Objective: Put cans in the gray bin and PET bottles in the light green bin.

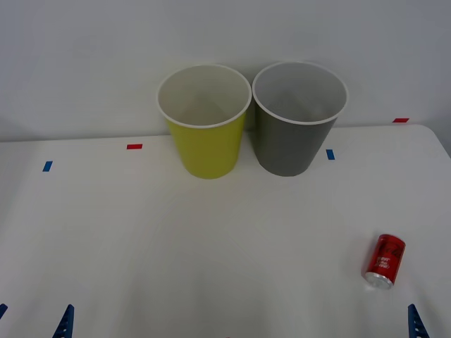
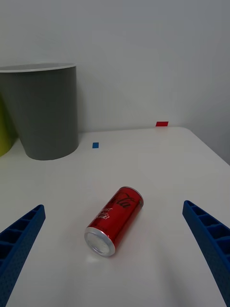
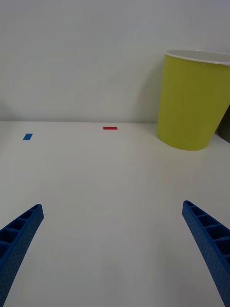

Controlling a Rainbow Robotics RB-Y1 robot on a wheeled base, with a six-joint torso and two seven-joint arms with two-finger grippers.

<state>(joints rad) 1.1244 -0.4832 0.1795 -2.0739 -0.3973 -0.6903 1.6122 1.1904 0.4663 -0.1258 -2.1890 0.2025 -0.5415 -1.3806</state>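
Right end effector [image 2: 115, 249] wide open, empty, well above the table, the toppled can [image 2: 115, 220] ahead of it.

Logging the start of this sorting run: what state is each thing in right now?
can: lying on its side, on the table, ungripped.
gray bin: upright, empty as far as visible.
light green bin: upright, empty as far as visible.
left gripper: open, holding nothing.
right gripper: open, can ahead of it.
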